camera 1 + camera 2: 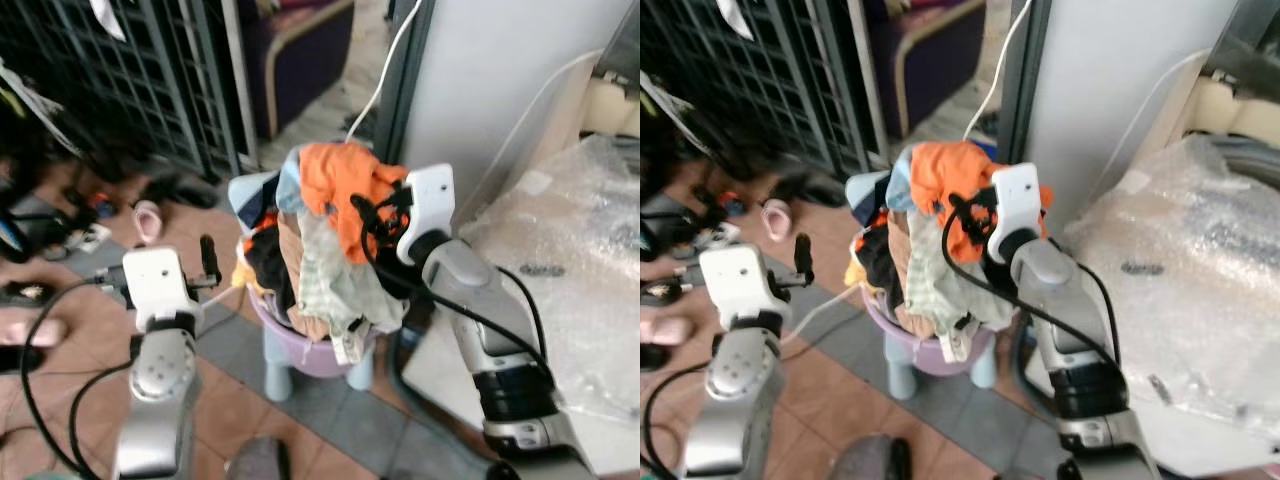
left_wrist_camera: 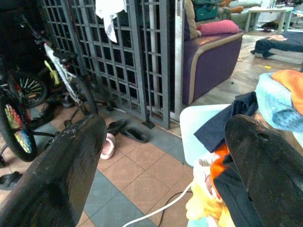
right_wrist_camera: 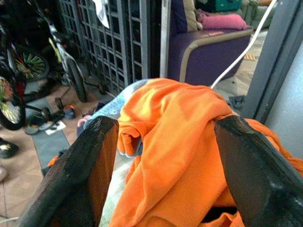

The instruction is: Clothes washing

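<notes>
Laundry is heaped in one lilac basket [image 1: 318, 352] that stands on a pale blue stool [image 1: 283, 372] on the tiled floor, with one tall pile of clothes [image 1: 322, 252] rising well above its rim. I count at least five garments in it: an orange top [image 1: 340, 190] at the crown, a light blue piece [image 1: 288, 190] beside it, a dark navy one [image 2: 226, 124], a pale green striped cloth [image 1: 335, 275] hanging down the front, and something yellow [image 1: 243, 275] low on the robot's left side; more are tangled underneath and cannot be told apart. Two arms are raised. The right gripper [image 3: 163, 156] is at the top of the heap with its fingers spread wide on either side of the orange top, which bulges between them; whether the fingers touch the cloth I cannot tell, as the head views hide them behind the wrist housing. The left gripper [image 2: 163, 161] hangs just beside the pile on its left, fingers apart with nothing between them, the navy and yellow clothes near its one finger. One white cable [image 1: 385, 70] runs up the grey upright behind the basket. To the robot's right, one surface wrapped in bubble wrap [image 1: 580, 260] is cut off by the frame edge. On the far left are a bicycle [image 2: 28, 99], a metal grille [image 2: 128, 52] and several shoes, too dim and scattered to count; a purple sofa is behind the basket.
</notes>
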Available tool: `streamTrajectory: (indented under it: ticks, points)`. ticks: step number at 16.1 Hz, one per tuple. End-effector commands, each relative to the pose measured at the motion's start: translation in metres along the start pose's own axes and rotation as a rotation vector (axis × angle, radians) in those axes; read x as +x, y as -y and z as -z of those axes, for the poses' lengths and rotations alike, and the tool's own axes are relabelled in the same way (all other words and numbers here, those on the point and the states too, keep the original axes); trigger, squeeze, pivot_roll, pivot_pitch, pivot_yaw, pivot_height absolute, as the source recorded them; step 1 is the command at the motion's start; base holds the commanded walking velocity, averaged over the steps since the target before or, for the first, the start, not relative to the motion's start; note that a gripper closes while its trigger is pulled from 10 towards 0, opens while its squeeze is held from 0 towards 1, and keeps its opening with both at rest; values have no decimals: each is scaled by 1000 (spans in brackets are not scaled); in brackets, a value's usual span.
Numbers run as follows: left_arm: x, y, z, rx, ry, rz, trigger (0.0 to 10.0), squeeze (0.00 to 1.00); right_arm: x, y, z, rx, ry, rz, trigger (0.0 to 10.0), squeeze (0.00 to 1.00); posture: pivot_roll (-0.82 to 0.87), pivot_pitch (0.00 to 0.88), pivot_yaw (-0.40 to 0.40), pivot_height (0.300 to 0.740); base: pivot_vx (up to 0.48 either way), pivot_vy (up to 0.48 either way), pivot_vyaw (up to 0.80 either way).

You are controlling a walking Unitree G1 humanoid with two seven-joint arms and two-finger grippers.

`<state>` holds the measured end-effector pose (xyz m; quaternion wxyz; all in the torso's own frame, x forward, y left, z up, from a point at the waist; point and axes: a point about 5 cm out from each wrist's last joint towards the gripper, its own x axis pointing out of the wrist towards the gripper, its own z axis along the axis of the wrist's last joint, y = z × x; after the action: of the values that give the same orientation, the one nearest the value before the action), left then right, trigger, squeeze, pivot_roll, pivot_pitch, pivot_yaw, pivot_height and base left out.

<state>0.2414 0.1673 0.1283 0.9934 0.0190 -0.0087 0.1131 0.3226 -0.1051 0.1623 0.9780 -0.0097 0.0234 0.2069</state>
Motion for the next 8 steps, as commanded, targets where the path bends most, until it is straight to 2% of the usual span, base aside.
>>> streamTrajectory:
  ticks: [1,3,4,5,6,8]
  points:
    - [0,1,-3,6,3,8,10000,0,1,2,0,-17,-2,3,10000,0,26,82,27,740,352,0,0]
    - [0,2,-2,8,2,14,10000,0,2,4,-8,-88,45,31,10000,0,26,83,28,740,358,0,0]
    - [0,3,-2,10,-1,19,10000,0,5,5,-13,-159,70,55,10000,0,23,83,27,740,262,0,0]
    - [-1,4,-1,10,-4,25,10000,0,8,10,-13,-189,61,101,10000,0,26,83,24,740,274,0,0]
    - [-1,4,-2,5,1,29,10000,0,9,9,-12,-194,51,92,10000,0,26,83,24,740,285,0,0]
    - [-2,4,0,5,-17,14,10000,0,12,11,-4,-193,6,85,10000,0,26,84,15,740,0,0,0]
